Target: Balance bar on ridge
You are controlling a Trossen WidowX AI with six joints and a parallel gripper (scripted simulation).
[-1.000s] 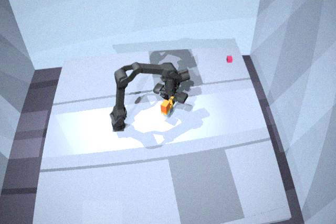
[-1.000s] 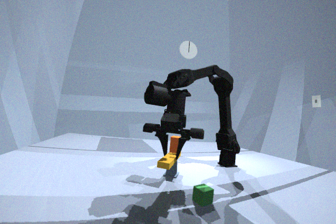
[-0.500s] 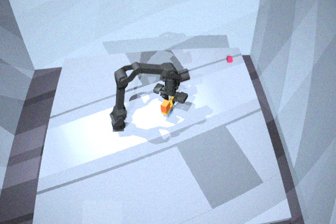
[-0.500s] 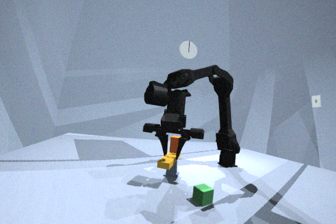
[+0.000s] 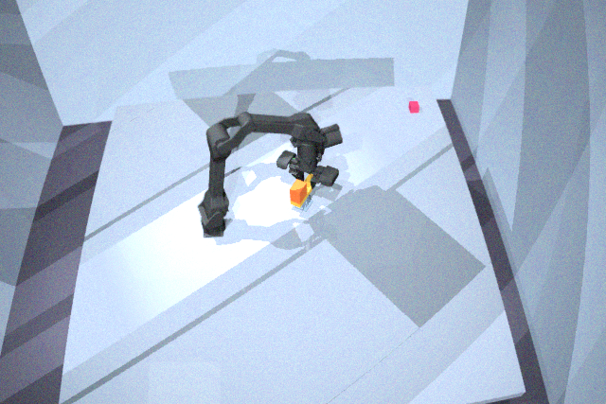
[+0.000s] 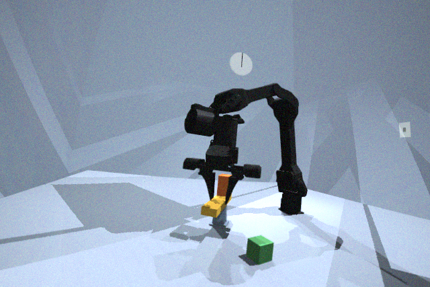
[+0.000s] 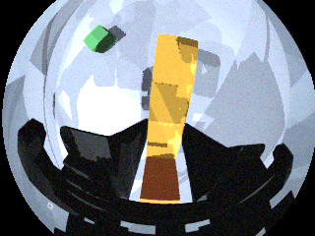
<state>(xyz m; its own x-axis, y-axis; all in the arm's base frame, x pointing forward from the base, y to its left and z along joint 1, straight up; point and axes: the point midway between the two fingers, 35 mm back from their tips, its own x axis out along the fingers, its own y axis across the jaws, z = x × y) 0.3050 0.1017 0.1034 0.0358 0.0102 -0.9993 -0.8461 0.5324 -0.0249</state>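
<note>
A yellow bar [image 5: 309,187] [image 6: 211,208] [image 7: 172,98] lies about level above the table, with an orange block [image 5: 297,192] [image 6: 222,185] [image 7: 159,179] upright on one end. The grey-blue ridge [image 5: 304,205] [image 6: 219,218] stands under the bar; the bar hides its top, so I cannot tell for certain whether they touch. Both ends of the bar are clear of the table. My gripper [image 5: 307,182] [image 6: 220,200] [image 7: 165,125] points down and is shut on the bar, a finger at each long side, beside the orange block.
A green cube [image 6: 259,251] [image 7: 99,38] sits on the table near the ridge, off the bar's end away from the orange block. A small pink cube [image 5: 413,107] lies near the table's far right corner. Shadows cross the table.
</note>
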